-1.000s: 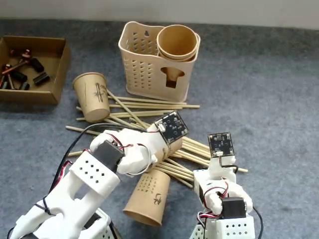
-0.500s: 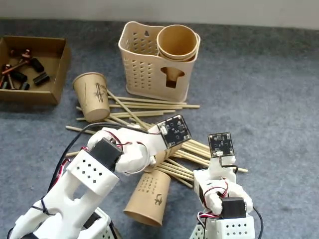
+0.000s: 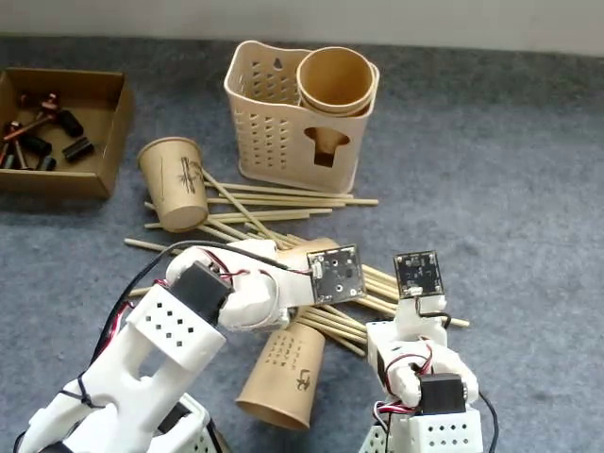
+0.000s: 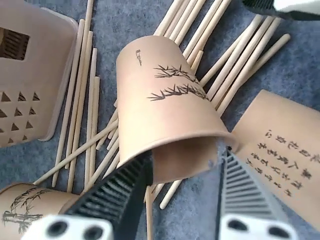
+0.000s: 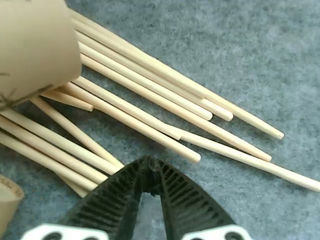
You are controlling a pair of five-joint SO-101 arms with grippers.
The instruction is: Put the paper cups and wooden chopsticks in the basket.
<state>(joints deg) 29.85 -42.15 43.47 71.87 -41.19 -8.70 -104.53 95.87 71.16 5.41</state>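
Observation:
My left gripper is opening around a paper cup with a bamboo print, its jaws on either side of the rim. In the high view this cup sits over the pile of wooden chopsticks in front of the beige basket. Two nested cups stand inside the basket. Another cup lies at the left, and a third lies near the front between the arms. My right gripper is shut with nothing in it, just above the chopsticks.
A cardboard box with small dark parts stands at the far left. Grey carpet lies bare to the right of the basket. The two arms stand close together at the front edge.
My left gripper has turned. The right arm has kept still.

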